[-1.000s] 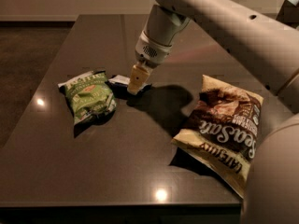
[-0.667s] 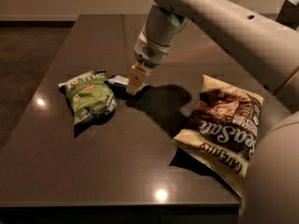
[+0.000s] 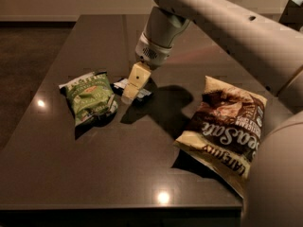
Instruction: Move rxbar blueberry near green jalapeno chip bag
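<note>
The green jalapeno chip bag (image 3: 90,97) lies crinkled on the left of the dark table (image 3: 142,169). The rxbar blueberry (image 3: 120,84) lies flat just right of the bag's upper corner, a small dark bar with a white panel, partly hidden behind the gripper. My gripper (image 3: 129,97) hangs from the arm at the table's middle. It points down, directly over the bar and close beside the green bag. I cannot tell whether it touches the bar.
A larger brown-and-cream Sea Salt chip bag (image 3: 225,122) lies at the right, near the table's front right edge. My arm (image 3: 227,27) crosses the upper right of the view and casts a shadow between the bags.
The gripper has opened fully over the bar. The bar has shifted and tilted slightly; both bags have not moved.
</note>
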### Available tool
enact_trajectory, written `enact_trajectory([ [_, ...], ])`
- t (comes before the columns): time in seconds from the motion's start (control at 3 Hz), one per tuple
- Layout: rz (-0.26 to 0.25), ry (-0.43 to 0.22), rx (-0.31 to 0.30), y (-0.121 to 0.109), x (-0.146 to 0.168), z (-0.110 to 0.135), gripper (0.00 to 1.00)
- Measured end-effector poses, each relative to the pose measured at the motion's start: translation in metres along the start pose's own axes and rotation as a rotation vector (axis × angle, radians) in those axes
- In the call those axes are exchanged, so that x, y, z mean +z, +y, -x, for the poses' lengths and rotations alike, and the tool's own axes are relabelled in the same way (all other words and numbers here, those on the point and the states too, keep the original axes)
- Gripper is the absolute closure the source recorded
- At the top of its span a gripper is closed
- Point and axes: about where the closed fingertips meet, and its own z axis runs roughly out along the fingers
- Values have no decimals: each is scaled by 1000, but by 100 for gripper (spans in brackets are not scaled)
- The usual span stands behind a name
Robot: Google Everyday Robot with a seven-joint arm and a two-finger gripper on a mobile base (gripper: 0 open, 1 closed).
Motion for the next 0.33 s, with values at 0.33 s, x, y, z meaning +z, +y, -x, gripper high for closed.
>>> enact_trajectory([
  [0.33, 0, 0, 0, 0, 0, 0, 0],
])
